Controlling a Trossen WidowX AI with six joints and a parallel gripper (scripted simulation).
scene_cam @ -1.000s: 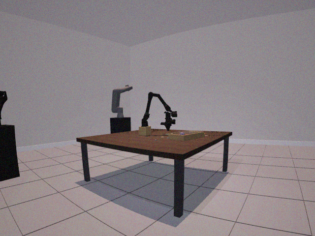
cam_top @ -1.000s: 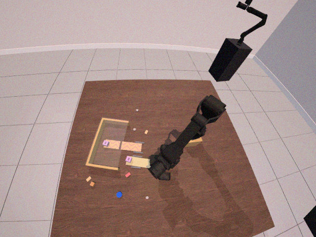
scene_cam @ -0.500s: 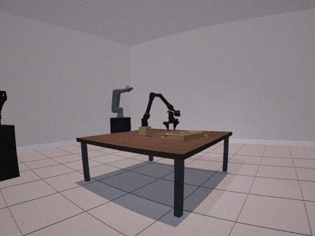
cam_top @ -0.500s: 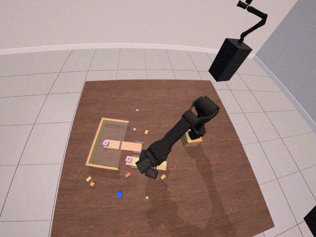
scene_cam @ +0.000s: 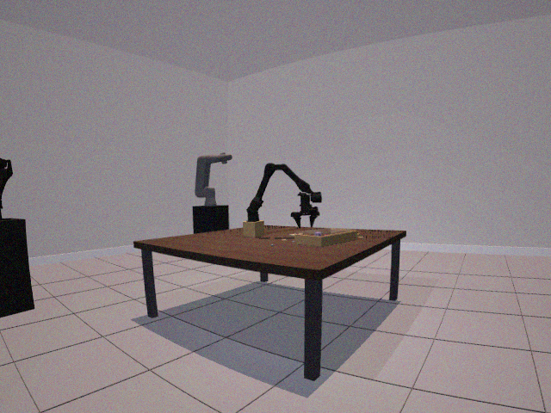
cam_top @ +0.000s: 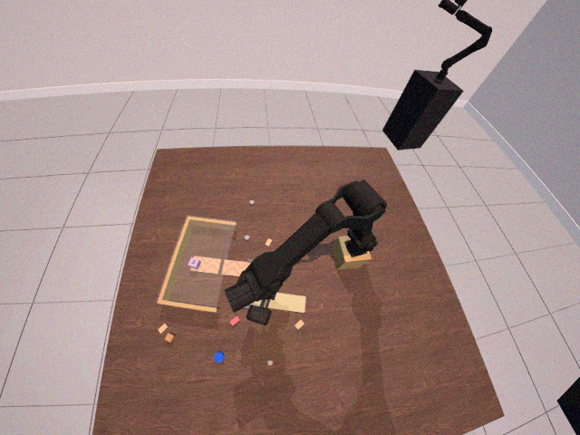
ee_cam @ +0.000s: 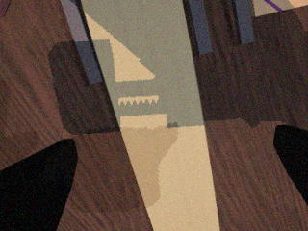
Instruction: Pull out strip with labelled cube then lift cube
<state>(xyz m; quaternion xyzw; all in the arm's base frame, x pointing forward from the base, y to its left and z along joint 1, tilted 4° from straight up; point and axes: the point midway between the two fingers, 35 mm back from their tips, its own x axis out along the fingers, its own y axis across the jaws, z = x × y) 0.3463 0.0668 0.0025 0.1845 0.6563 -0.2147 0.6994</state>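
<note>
My gripper (cam_top: 265,303) (scene_cam: 306,224) (ee_cam: 176,141) is open and empty above the plain pale-yellow strip (cam_top: 293,303) (ee_cam: 188,183), its fingers on either side of the strip in the wrist view. The visible part of this strip shows no gap; its far end is hidden under the arm in the top view. The zigzag-patterned strip (cam_top: 236,268) has a gap across it, with its other piece (cam_top: 206,265) under the clear cover. A pink-violet cube (cam_top: 194,262) with a dark mark sits at that piece's far end. No cube on the plain strip is in view.
A wooden-walled frame (cam_top: 173,259) (scene_cam: 311,240) holds the clear cover. Blue-grey rails (ee_cam: 93,63) (ee_cam: 199,29) flank the plain strip. Around lie a red block (cam_top: 234,320), a blue disc (cam_top: 218,357), an orange block (cam_top: 169,337), several tan blocks (cam_top: 299,324) and small pale pieces (cam_top: 246,236).
</note>
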